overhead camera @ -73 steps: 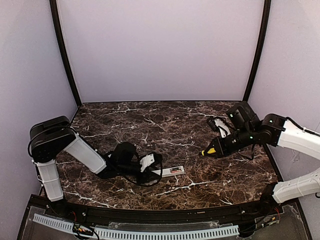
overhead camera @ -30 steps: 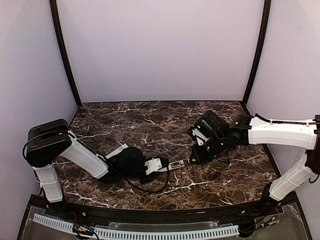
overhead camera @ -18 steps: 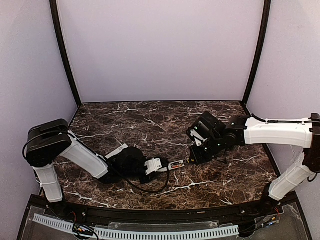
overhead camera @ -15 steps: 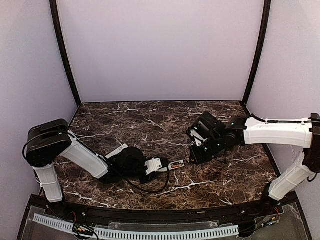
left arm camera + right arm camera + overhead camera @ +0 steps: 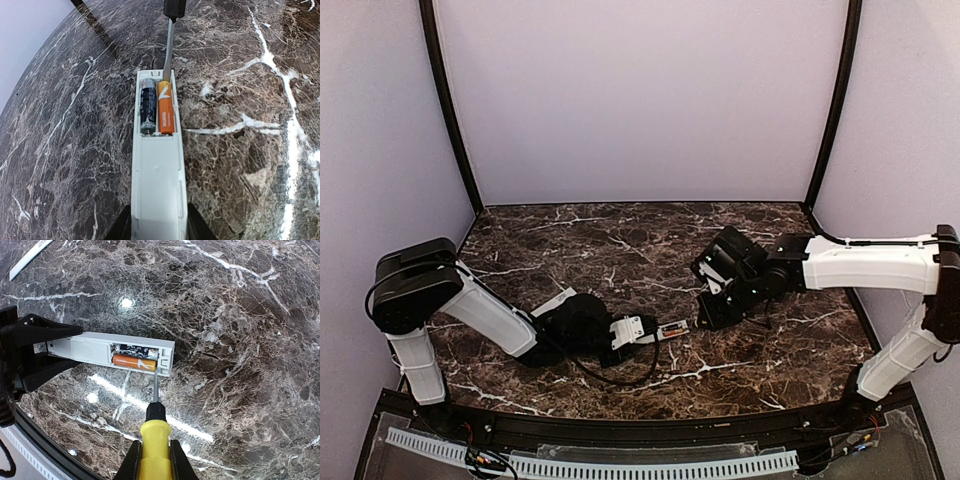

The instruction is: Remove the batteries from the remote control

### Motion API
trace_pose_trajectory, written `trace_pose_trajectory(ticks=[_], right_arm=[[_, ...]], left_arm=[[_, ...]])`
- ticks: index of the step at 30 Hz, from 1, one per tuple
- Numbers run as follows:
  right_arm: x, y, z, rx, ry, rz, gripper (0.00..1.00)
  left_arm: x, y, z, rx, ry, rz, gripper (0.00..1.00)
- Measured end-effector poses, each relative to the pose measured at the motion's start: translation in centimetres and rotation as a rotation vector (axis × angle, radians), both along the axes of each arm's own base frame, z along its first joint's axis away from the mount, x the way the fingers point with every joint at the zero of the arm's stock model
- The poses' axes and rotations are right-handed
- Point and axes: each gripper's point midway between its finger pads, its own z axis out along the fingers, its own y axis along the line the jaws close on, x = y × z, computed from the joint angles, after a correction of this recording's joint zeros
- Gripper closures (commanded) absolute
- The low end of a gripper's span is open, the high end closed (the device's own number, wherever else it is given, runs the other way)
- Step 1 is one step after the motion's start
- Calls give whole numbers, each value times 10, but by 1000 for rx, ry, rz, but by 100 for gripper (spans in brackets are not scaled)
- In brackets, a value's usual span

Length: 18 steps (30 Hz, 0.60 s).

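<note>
We see a dark marble surface with both arms reaching low toward its front middle. The left hand is clamped on the near end of the remote control, one finger on each long side. The right hand is clamped on the yellow handle of a screwdriver.

The remote control sits between the two hands, low at the surface; we cannot tell whether it rests on it. Its back faces up and its battery bay stands uncovered at the end away from the left hand. A thin whitish cover strip lies on the surface well apart, beside the left arm.

Two batteries lie side by side in the bay: an orange battery and a dark battery. The screwdriver's tip meets the outer end of the orange battery, at the bay's end wall.
</note>
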Motion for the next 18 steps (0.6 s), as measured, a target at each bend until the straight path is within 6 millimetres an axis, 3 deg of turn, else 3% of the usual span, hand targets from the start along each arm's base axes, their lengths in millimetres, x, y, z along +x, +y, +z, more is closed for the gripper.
trace_pose_trajectory(ticks=[18], right_arm=[[4,7,-3,38,-33,21,100]], left_arm=[[1,1,-1,7,6,3,100]])
